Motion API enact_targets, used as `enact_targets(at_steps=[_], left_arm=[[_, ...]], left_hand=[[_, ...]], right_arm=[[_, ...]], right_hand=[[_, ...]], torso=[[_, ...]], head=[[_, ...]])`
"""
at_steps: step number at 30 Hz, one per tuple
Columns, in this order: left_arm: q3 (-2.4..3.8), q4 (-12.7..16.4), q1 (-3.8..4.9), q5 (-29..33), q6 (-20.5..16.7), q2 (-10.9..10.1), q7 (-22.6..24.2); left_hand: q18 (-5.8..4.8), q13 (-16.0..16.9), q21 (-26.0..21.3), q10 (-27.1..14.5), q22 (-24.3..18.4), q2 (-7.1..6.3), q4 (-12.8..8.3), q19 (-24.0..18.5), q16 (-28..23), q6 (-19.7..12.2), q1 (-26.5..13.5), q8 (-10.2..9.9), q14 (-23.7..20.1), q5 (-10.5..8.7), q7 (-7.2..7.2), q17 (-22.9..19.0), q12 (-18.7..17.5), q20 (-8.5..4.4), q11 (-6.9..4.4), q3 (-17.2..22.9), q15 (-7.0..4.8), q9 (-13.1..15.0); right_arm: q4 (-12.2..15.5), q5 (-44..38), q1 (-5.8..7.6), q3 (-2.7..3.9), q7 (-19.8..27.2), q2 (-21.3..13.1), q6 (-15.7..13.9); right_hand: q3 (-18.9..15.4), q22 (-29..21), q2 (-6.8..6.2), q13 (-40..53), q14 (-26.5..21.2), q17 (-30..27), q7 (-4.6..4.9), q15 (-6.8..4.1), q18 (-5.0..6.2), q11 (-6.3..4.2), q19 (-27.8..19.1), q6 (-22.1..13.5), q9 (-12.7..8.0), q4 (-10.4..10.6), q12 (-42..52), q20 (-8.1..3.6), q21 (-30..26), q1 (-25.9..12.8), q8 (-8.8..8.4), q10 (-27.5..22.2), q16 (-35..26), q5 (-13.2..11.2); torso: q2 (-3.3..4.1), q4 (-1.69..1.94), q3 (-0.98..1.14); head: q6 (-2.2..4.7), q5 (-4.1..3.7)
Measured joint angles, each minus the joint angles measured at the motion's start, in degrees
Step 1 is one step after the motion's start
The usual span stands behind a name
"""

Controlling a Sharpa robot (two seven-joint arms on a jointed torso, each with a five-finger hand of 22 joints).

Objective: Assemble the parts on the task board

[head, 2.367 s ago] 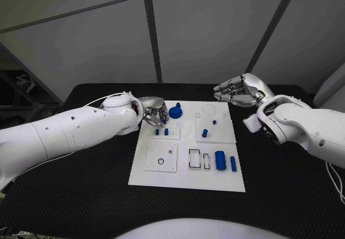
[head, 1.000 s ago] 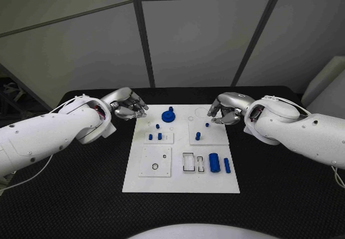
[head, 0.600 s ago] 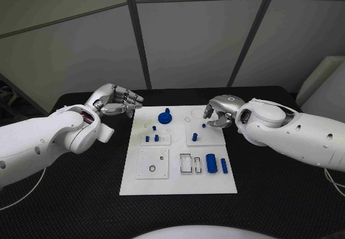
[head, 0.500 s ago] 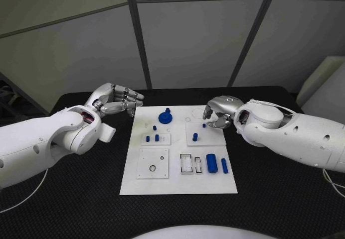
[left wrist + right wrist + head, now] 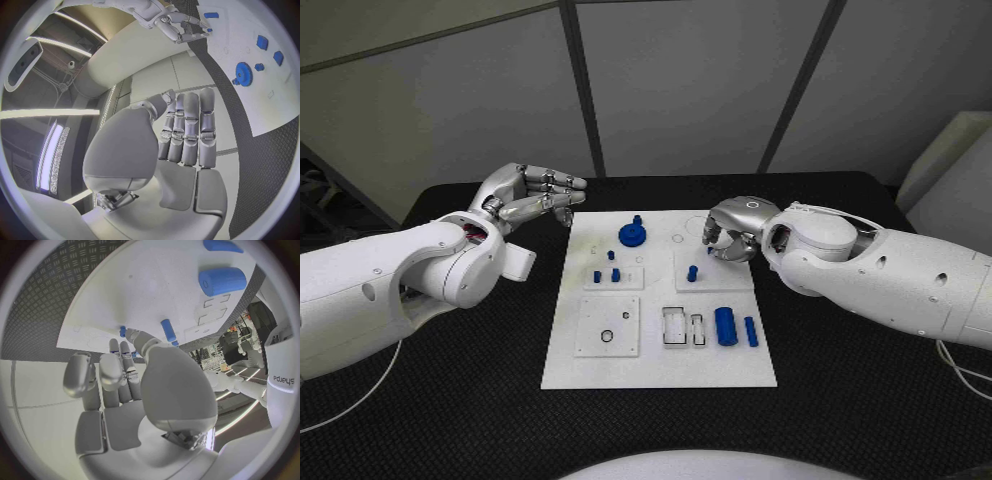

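The white task board (image 5: 661, 350) lies in the middle of the table. On it are a blue gear (image 5: 633, 236), several short blue pegs (image 5: 606, 275) and two blue cylinders (image 5: 726, 326) lying near its right edge. My right hand (image 5: 728, 238) hangs over the board's far right part, fingers curled down. Its fingertips (image 5: 119, 342) are around, but not yet closed on, a small blue peg (image 5: 122, 331) that stands on the board (image 5: 144, 295); another peg (image 5: 169, 330) stands just beside it. My left hand (image 5: 531, 200) is raised off the board's far left corner, fingers loosely spread, holding nothing.
The black table (image 5: 459, 400) surrounds the board, with bare mat on both sides and in front. Two white insert plates with cut-outs (image 5: 612, 328) and slots (image 5: 682, 328) sit on the board's near half. Grey wall panels stand behind the table.
My left hand has lifted off the board near the gear and drawn back to the left. My right hand has come down from the far right onto the small peg.
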Motion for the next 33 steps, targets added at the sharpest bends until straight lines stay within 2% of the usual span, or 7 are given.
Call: enact_targets(at_steps=[5,6,24,27,29,33], left_arm=[[0.00,0.0,0.00,0.9,0.0,0.1,0.2],[0.00,0.0,0.00,1.0,0.0,0.1,0.3],[0.00,-0.1,-0.01,1.8,0.0,0.1,0.3],[0.00,-0.1,-0.01,1.8,0.0,0.1,0.3],[0.00,-0.1,-0.01,1.8,0.0,0.2,0.3],[0.00,-0.2,-0.01,1.9,0.0,0.2,0.3]], left_hand=[[0.00,0.1,0.0,0.0,0.0,0.00,-0.2,0.0,-0.2,0.0,0.0,0.0,0.0,0.00,0.00,0.0,0.0,0.00,0.00,-0.2,0.00,0.0],[0.00,0.1,0.0,0.0,-0.1,0.00,-0.2,0.0,-0.2,0.0,0.0,0.0,0.0,0.00,0.00,-0.1,0.0,0.00,0.00,-0.2,0.00,0.0],[0.00,0.2,-0.2,-0.2,-0.1,0.00,-0.3,0.0,-0.5,0.0,0.0,0.0,0.0,0.00,0.00,-0.2,0.2,0.00,0.23,-0.3,0.01,0.0],[0.00,0.2,-0.2,-0.2,-0.2,0.00,-0.3,0.0,-0.5,0.0,0.0,0.0,0.0,0.00,0.00,-0.2,0.2,0.00,0.23,-0.3,0.01,0.0],[0.00,0.2,-0.2,-0.2,-0.2,0.00,-0.3,0.0,-0.5,0.0,0.0,0.0,0.0,0.00,0.00,-0.2,0.2,0.00,0.23,-0.3,0.01,-0.1],[0.00,0.3,-0.2,-0.7,-0.2,0.26,-0.3,0.0,-0.4,0.0,0.3,0.0,0.0,0.00,0.00,-0.2,0.2,0.00,0.22,-0.3,0.01,-0.1]], right_arm=[[-0.2,-0.2,-0.16,-0.01,-0.1,0.3,0.7],[-0.3,-0.2,-0.21,-0.02,-0.2,0.3,1.0],[-1.0,-0.8,-0.49,0.04,-0.7,1.2,2.9],[-1.1,-0.9,-0.52,0.08,-0.8,1.2,2.9],[-1.1,-0.9,-0.54,0.09,-0.9,1.3,2.8],[-1.1,-0.9,-0.67,0.08,-1.1,1.3,2.1]], right_hand=[[0.7,1.8,0.02,0.2,0.0,1.1,0.16,0.00,-0.08,-0.41,0.8,0.4,0.2,-0.3,0.7,-0.03,1.5,0.0,0.17,0.5,1.2,0.0],[0.8,2.3,0.22,0.3,0.0,1.4,-0.02,0.00,-0.88,-0.30,1.1,0.6,0.3,-0.5,0.8,-0.09,1.8,0.2,0.38,0.8,1.6,0.0],[1.9,4.2,0.76,0.7,0.0,3.6,-0.22,-0.01,-0.90,-0.71,2.4,2.1,1.0,-0.9,1.3,-0.41,4.2,0.8,0.85,2.4,3.9,-0.5],[2.1,4.2,1.17,0.9,0.0,4.0,-0.55,-0.01,-0.93,-1.02,2.9,2.8,1.1,-1.2,1.8,-0.47,4.9,1.2,1.19,3.2,4.3,-0.8],[2.5,4.2,1.78,1.1,-0.1,4.2,-0.71,-0.35,-1.80,-1.23,3.5,3.4,1.3,-1.6,2.1,-0.50,5.7,1.8,1.50,3.9,4.7,-1.7],[3.3,4.2,2.31,1.5,0.0,4.4,-1.04,-0.45,-1.80,-1.65,3.9,4.3,1.7,-2.0,2.4,-0.83,6.5,2.3,1.95,4.7,5.1,-3.3]], torso=[[-0.01,-0.01,0.00],[-0.02,-0.01,0.00],[-0.07,-0.01,0.02],[-0.07,-0.01,0.02],[-0.07,-0.01,0.02],[-0.08,-0.01,0.01]], head=[[-0.27,0.01],[-0.28,0.01],[-0.69,0.21],[-0.75,0.22],[-0.77,0.23],[-0.79,0.23]])
